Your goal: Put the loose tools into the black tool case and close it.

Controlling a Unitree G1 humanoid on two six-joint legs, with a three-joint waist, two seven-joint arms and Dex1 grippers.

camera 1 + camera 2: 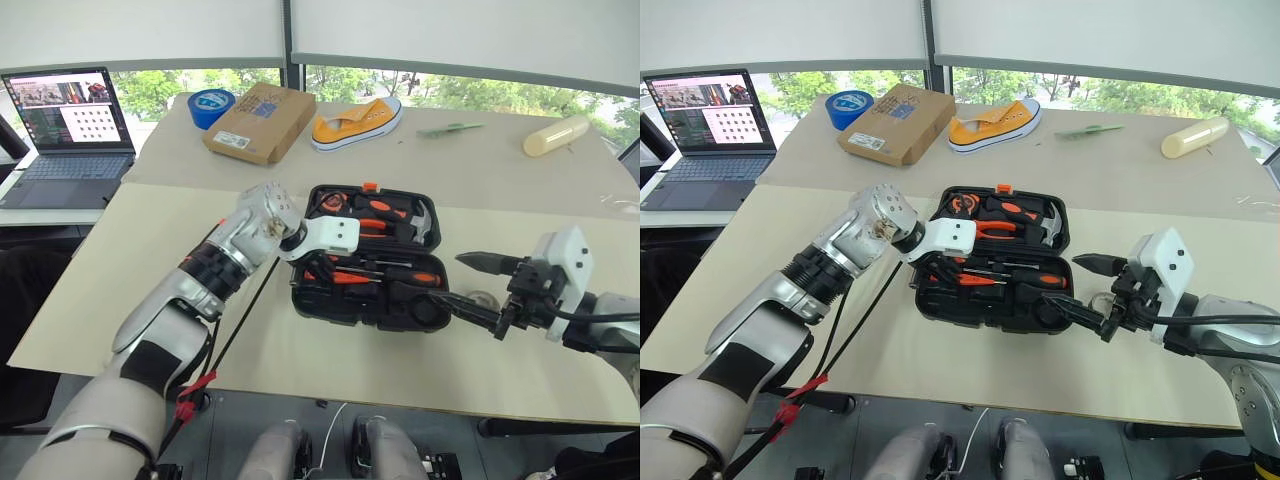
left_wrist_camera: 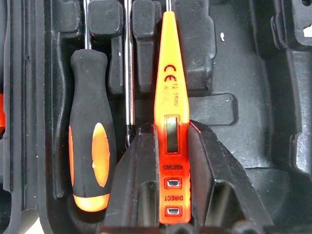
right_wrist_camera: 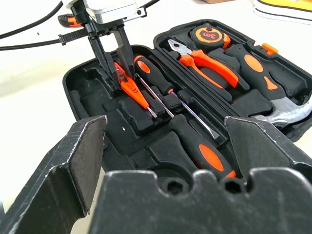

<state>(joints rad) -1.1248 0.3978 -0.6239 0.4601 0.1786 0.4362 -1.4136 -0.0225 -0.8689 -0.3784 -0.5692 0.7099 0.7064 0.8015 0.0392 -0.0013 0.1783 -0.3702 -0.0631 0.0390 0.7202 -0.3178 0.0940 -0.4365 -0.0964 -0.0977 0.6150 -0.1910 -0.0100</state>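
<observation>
The left gripper pinched the thin orange tester screwdriver inside the open black tool case; the right gripper, fingers spread wide and empty, hung beside the case.

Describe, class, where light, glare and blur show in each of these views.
Eye views: bright windows behind, even daylight on the table, soft shadows. Left wrist view: tester screwdriver crisp, sheen on its orange body. Right wrist view: right gripper's fingers blurred close up, tool case sharp.

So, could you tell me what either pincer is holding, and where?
The left pincer grips the orange tester screwdriver by its handle end, inside the case. The right pincer is open, holding nothing.
</observation>
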